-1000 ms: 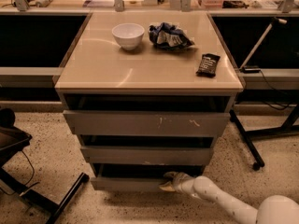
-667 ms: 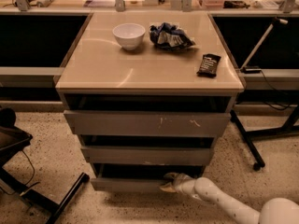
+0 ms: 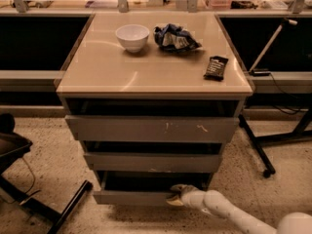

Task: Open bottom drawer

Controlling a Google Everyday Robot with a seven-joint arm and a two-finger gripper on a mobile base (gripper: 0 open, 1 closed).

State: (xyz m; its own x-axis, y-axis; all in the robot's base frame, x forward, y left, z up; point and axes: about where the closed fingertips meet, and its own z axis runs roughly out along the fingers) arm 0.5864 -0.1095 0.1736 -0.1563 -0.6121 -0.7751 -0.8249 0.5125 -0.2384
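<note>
The likeliest trouble, as we judge it, is a lost hold: the bottom drawer [image 3: 131, 197] has a plain front with no handle, so the hand [image 3: 176, 196] has only its top edge to pull on, and a pull that rises or tilts could let it slide off. The hand is clenched on that edge. It sits at the edge, low near the floor, at the end of the white arm [image 3: 222, 209] that comes in from the lower right. A second risk comes from where it sits: the hand is at the right end of the front, not the middle, so a hard pull could skew the drawer on its runners and jam it. A third lies just above the hand, where the middle drawer [image 3: 146, 162] overhangs, so any lift could knock the hand against its lower edge. A sharp tug might also shift the whole desk [image 3: 97, 79] and jolt the bowl [image 3: 132, 36], the crumpled bag [image 3: 175, 38] and the dark bar [image 3: 215, 67], all well above the hand. From the hand, the bottom drawer's front runs off to the left in this view, touching it at the right end, and the dark opening lies just above and behind. The front looks a little way out, so we judge the opening as begun but far from finished.
</note>
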